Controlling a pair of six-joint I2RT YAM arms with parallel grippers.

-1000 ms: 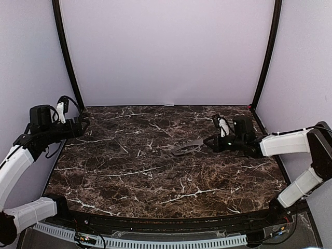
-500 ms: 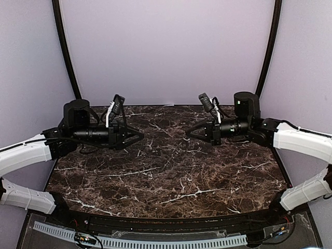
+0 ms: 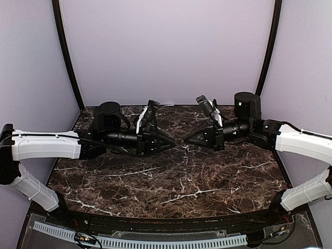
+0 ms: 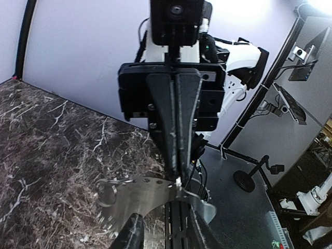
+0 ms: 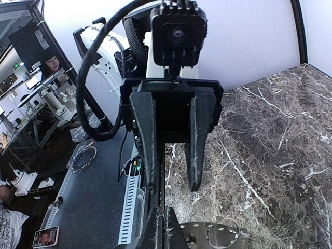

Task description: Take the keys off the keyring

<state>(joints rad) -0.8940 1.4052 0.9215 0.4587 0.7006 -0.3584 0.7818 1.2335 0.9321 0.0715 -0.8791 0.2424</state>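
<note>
Dark marble tabletop (image 3: 155,181), lilac walls (image 3: 166,52) — right fingers (image 4: 167,124) clamp keyring (image 4: 140,196) above it; left fingers (image 5: 147,135) close in.

Soft, even light diffused throughout, pale walls (image 3: 166,52) washed bright, dark marble table (image 3: 171,176) faintly shadowed, wrist views bent at the edges, keyring (image 4: 137,197) blurred at its lower rim.

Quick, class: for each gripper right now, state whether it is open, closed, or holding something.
Left gripper: open, fingers closing in, gripping nothing.
Right gripper: closed, pinching the keyring.
</note>
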